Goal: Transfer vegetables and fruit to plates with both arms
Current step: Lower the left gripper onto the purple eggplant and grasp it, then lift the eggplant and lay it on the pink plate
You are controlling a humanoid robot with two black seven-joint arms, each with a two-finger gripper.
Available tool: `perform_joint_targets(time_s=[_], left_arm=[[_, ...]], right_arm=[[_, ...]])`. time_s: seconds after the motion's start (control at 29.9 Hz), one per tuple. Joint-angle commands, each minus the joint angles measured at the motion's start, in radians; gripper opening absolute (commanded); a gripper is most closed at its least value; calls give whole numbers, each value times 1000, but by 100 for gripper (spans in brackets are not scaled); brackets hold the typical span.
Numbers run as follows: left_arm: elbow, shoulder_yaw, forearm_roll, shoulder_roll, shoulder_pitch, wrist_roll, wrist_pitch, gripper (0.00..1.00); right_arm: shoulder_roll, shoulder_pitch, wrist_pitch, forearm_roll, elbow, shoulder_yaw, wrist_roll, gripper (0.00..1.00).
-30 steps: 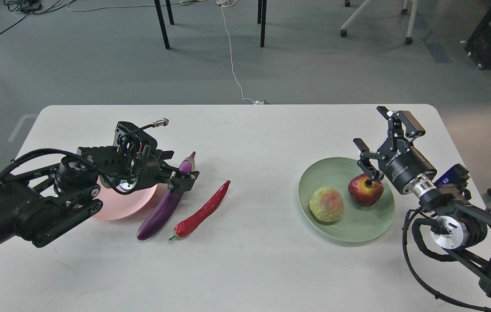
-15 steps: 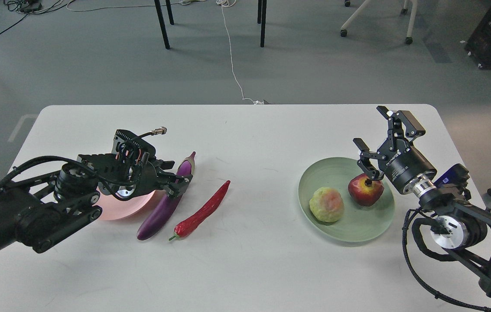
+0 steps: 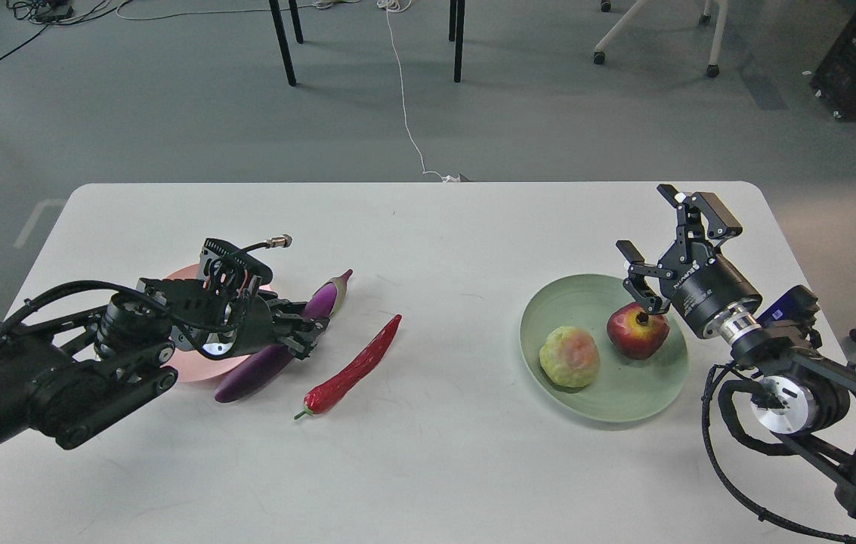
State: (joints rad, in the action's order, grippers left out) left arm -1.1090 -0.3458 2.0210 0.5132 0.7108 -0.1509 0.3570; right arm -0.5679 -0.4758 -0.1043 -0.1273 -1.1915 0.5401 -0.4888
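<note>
My left gripper is shut on the purple eggplant near its middle; the eggplant lies slanted beside the pink plate, which my left arm mostly hides. The red chili pepper lies on the table to the right of the eggplant. The pale green plate holds the yellow-green fruit and the dark red pomegranate. My right gripper is open and empty, just behind and above the pomegranate.
The white table has its far edge near the top of the plates' area. Beyond it are grey floor, black table legs, a white cable and chair wheels.
My left gripper has dropped lower and closed on the eggplant. The eggplant's near end has swung left toward the pink plate. The right arm, the fruit and the chili have not moved.
</note>
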Motion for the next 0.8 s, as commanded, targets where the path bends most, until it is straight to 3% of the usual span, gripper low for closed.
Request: perform_joint_targets(time_s=[0.0,0.23,0.43,0.57,0.6,0.67,0.77], left_arm=[[-24,-5,-43,14,10,8,-1,12],[-112,-9,-214,142,78,28,22,12],[-88,2,-229,278,67,-19,23,17],[1,18,-226,286,27,-44,-12,34],[14,18,-226,286,19,-45,-27,43],[24,18,-226,287,16,-47,-61,75],[23,18,-222,292,18,-47,-69,85]], right_arm=[[0,-3,0,0,1,0,0,96],[2,-7,0,0,1,-2,0,96],[6,-9,0,0,3,-2,0,96],[8,-7,0,0,1,-2,0,96],[8,-7,0,-2,1,-2,0,96],[5,-7,0,-2,0,-2,0,96],[3,-9,0,-2,0,-2,0,96]])
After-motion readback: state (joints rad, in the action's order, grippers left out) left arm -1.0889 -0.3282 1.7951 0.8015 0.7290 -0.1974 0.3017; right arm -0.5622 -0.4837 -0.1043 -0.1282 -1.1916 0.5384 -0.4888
